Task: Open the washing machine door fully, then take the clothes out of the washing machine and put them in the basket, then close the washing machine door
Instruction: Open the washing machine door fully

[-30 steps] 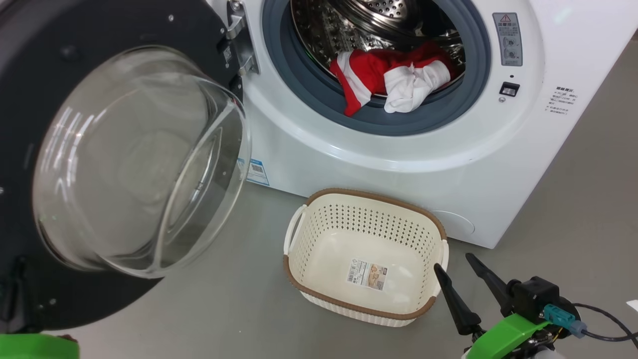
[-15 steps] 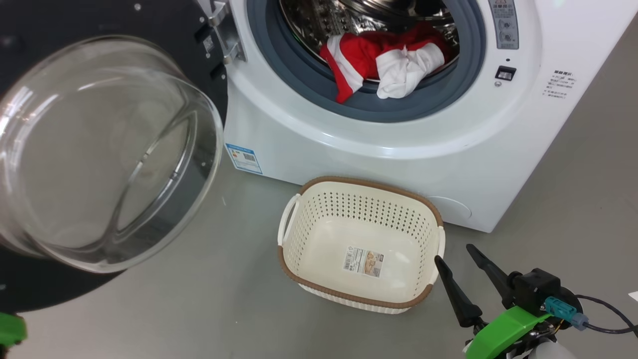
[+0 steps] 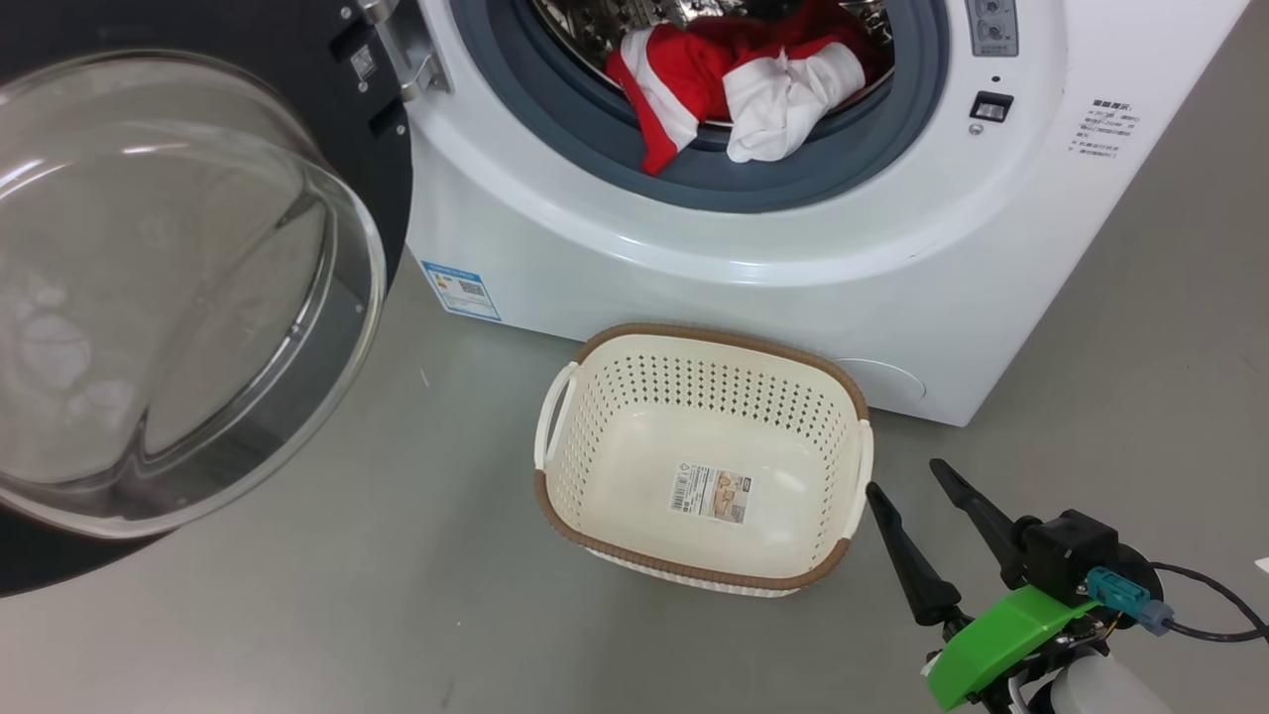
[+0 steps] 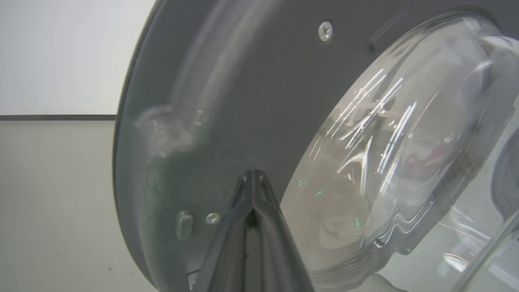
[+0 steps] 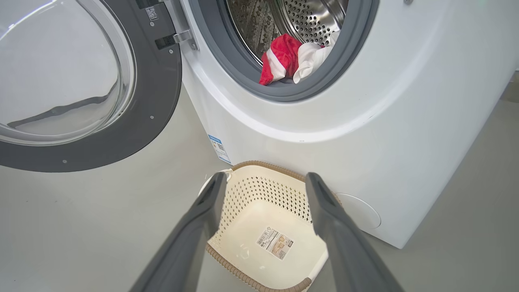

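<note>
Grippers by the open washing machine (image 3: 694,288), clothes (image 3: 684,79) at the drum (image 5: 316,16) mouth.
The left gripper (image 4: 253,176), fingers pressed together, points at the dark inner ring of the washing machine door (image 4: 243,93), beside its glass bowl (image 4: 385,142); the door stands swung wide. The right gripper (image 3: 904,478), fingers spread with nothing between them, hovers just right of the basket (image 3: 694,333) on the grey floor (image 3: 397,595). Beyond the basket, the red and white clothes drape over the grey-blue rubber ring.

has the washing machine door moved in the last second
Yes. The washing machine door has swung wider open, away from the washing machine: its glass no longer overlaps the blue label.
</note>
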Robot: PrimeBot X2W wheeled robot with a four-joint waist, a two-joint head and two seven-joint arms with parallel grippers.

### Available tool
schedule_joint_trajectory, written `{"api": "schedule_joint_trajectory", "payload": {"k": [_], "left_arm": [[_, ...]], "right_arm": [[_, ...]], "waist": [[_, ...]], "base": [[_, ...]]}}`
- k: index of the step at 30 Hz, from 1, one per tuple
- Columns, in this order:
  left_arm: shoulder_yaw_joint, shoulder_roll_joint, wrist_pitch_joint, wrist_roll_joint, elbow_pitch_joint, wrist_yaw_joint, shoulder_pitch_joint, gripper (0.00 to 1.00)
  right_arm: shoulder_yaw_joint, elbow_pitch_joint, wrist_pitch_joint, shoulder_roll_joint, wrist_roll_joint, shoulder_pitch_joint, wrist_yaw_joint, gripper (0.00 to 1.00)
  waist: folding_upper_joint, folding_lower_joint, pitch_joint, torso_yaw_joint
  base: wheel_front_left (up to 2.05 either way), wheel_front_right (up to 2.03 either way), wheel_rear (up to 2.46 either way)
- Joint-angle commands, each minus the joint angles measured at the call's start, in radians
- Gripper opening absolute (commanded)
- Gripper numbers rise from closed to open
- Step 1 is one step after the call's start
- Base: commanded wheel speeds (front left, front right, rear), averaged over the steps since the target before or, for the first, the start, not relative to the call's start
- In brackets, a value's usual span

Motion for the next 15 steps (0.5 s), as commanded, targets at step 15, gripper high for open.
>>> {"api": "schedule_joint_trajectory", "payload": {"k": [15], "left_arm": [[-0.005,0.031,-0.009,0.002,-0.028,-0.007,0.014,0.0]], "right_arm": [[0.009,-0.018,-0.012,0.005,-0.008,-0.015,0.006,1.0]], "waist": [[-0.0001,0.0,-0.045,0.01]], "base": [[0.0,0.0,0.0]]}}
